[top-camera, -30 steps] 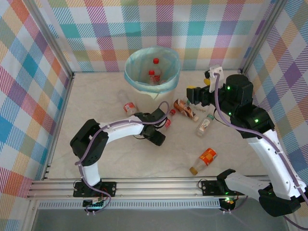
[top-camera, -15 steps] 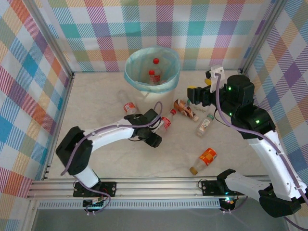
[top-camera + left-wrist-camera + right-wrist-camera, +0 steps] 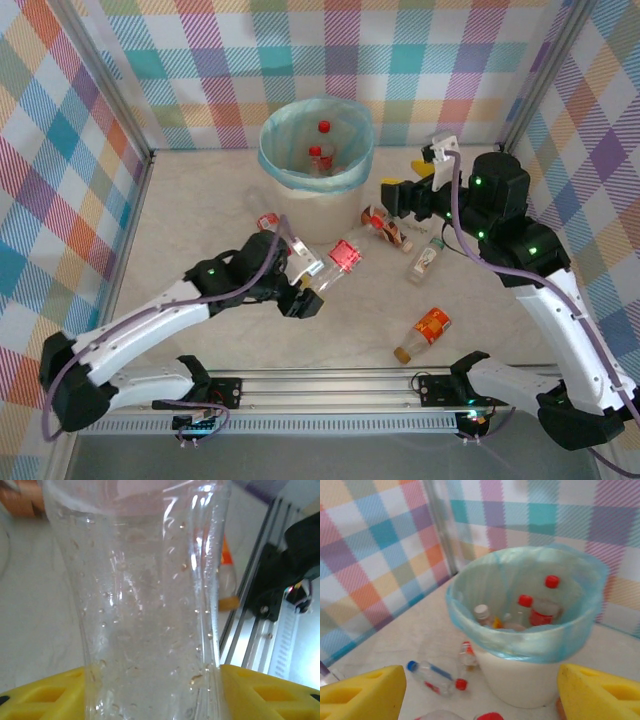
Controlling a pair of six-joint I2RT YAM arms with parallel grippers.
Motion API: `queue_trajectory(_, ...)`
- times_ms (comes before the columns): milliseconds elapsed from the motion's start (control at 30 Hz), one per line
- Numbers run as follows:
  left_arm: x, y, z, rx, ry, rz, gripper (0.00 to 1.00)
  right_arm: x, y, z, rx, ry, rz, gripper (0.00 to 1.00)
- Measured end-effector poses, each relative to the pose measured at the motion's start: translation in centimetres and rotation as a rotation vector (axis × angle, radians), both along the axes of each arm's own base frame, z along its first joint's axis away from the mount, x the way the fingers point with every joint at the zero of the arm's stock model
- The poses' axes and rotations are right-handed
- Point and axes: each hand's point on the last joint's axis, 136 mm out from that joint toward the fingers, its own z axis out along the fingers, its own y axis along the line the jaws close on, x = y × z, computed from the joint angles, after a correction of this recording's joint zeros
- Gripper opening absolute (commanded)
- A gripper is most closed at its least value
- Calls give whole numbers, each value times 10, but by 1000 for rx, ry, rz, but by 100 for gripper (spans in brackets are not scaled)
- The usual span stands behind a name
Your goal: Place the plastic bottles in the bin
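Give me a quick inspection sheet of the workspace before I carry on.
Surface: pale marbled table, no spills seen.
Job's things: blue-lined bin with several bottles inside; at least four loose bottles lying around it.
Clutter: nothing seen.
Claws: left claw shut on a clear red-labelled bottle, apparently lifted; right claw open, empty, facing the bin.
Cables: purple cable running along each arm, no snag seen.
Surroundings: checked walls, metal frame rail at the near edge.

The bin (image 3: 520,680) holds perhaps four plastic bottles (image 3: 540,614), with loose bottles (image 3: 435,677) lying just beside it.
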Motion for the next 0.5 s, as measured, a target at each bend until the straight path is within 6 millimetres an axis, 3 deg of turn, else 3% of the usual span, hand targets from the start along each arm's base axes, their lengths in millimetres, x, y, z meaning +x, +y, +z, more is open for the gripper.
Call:
queue_trajectory(200, 3, 2, 44, -132, -132, 16, 59, 6, 27, -10, 60, 86, 108, 75)
queue_trajectory(300, 5, 2, 51, -156, -162, 28, 59, 6, 37, -11, 91, 115, 155, 71)
queue_trajectory(500, 12, 1, 53, -176, -193, 53, 60, 2, 50, -12, 138, 154, 238, 53)
